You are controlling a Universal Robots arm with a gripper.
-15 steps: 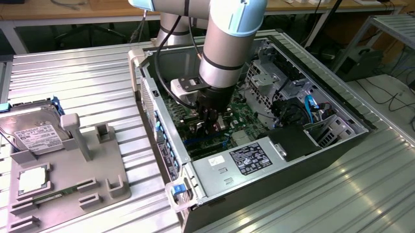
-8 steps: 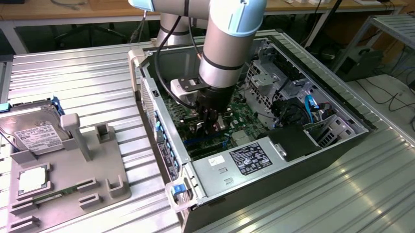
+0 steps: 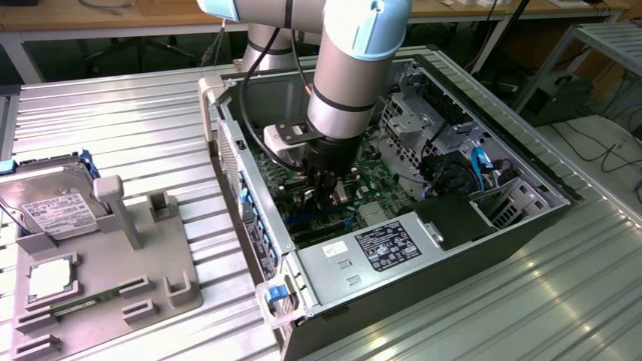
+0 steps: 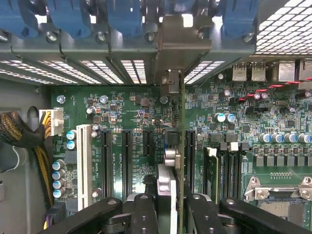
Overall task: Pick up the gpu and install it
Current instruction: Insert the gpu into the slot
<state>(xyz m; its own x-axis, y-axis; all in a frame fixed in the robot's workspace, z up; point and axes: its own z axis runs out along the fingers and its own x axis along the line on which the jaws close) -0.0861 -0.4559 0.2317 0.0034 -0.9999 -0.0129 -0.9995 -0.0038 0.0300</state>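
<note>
My gripper point(image 3: 326, 194) reaches down into the open computer case point(image 3: 546, 169), over the green motherboard point(image 3: 377, 184). In the wrist view the gripper point(image 4: 169, 207) is shut on the gpu point(image 4: 181, 146), seen edge-on as a thin dark board. Black fingers point(image 4: 144, 212) press it from both sides. Its silvery bracket point(image 4: 178, 44) stands against the rear slot openings of the case. The card's lower edge runs along a black expansion slot point(image 4: 191, 156); I cannot tell whether it is seated.
More slots lie beside it, black ones point(image 4: 106, 161) and a white one point(image 4: 84, 161). A braided cable bundle point(image 4: 19, 131), memory slots point(image 4: 229, 165) and a CPU socket point(image 4: 282, 200) flank them. A grey fixture point(image 3: 150, 263) at the exterior view's left holds a hard drive point(image 3: 56, 210) and a CPU chip point(image 3: 50, 280).
</note>
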